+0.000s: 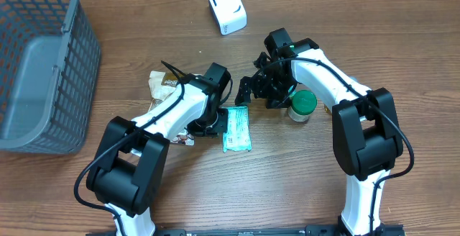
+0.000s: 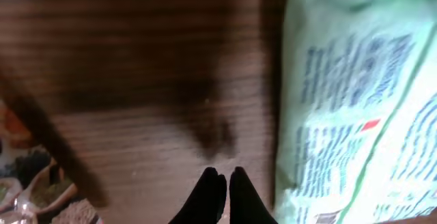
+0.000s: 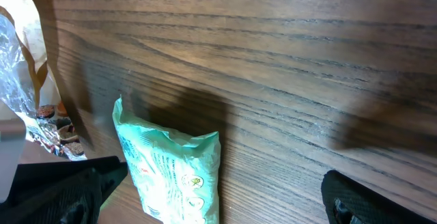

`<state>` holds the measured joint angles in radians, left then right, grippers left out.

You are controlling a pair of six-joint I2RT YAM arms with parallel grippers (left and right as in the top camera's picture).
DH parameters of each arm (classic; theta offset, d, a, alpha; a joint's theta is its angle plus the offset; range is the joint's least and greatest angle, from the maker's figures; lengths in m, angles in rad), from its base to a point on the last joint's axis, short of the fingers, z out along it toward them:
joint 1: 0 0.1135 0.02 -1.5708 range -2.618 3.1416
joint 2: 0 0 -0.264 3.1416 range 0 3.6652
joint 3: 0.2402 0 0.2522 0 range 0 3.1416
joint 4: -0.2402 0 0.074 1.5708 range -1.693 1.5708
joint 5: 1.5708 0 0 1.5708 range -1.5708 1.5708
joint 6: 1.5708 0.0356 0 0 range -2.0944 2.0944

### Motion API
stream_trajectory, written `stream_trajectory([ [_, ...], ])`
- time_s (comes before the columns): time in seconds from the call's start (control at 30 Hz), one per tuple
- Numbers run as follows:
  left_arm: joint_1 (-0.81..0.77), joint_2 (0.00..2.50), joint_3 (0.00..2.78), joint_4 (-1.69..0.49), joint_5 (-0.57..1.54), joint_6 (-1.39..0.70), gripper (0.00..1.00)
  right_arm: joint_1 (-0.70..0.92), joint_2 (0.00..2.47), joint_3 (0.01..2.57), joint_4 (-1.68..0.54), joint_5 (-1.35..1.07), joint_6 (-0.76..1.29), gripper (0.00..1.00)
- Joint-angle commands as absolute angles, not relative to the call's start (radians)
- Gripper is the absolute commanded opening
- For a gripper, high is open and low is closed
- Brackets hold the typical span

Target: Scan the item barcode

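The item, a mint-green packet (image 1: pixel 236 129) with blue print, lies flat on the wooden table. In the left wrist view the packet (image 2: pixel 355 101) fills the right side, and my left gripper (image 2: pixel 224 183) is shut and empty on the bare wood just left of it. From overhead, the left gripper (image 1: pixel 213 126) sits at the packet's left edge. My right gripper (image 1: pixel 259 96) hovers open just beyond the packet's far end. The right wrist view shows the packet (image 3: pixel 179 173) between the spread fingers (image 3: pixel 61 190), nearer the left one. A white scanner (image 1: pixel 226 8) stands at the back.
A grey mesh basket (image 1: pixel 43 63) fills the left side of the table. Snack bags (image 1: pixel 164 85) lie by the left arm. A green-lidded jar (image 1: pixel 302 105) stands right of the right gripper, close to its arm.
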<state>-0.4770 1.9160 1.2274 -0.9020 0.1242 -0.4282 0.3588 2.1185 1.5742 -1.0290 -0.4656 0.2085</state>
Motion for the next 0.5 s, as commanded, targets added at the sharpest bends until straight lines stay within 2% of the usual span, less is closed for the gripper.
stream_trajectory([
  [0.0, -0.461, 1.924, 1.264, -0.931, 0.264, -0.441, 0.04, 0.357, 2.087, 1.571, -1.026, -0.472, 0.204, 1.00],
  [0.13, -0.452, 1.922, 1.298, -0.931, 0.496, -0.444, 0.04, 0.357, 2.087, 1.571, -1.026, -0.472, 0.204, 1.00],
  [0.2, -0.452, 1.922, 1.299, -0.930, 0.542, -0.467, 0.04, 0.357, 2.087, 1.571, -1.026, -0.472, 0.204, 1.00],
  [0.3, -0.459, 1.922, 1.295, -0.933, 0.534, -0.510, 0.04, 0.357, 2.087, 1.571, -1.020, -0.472, 0.204, 1.00],
  [0.47, -0.501, 1.922, 1.274, -0.929, 0.340, -0.721, 0.04, 0.357, 2.087, 1.571, -1.011, -0.472, 0.204, 1.00],
])
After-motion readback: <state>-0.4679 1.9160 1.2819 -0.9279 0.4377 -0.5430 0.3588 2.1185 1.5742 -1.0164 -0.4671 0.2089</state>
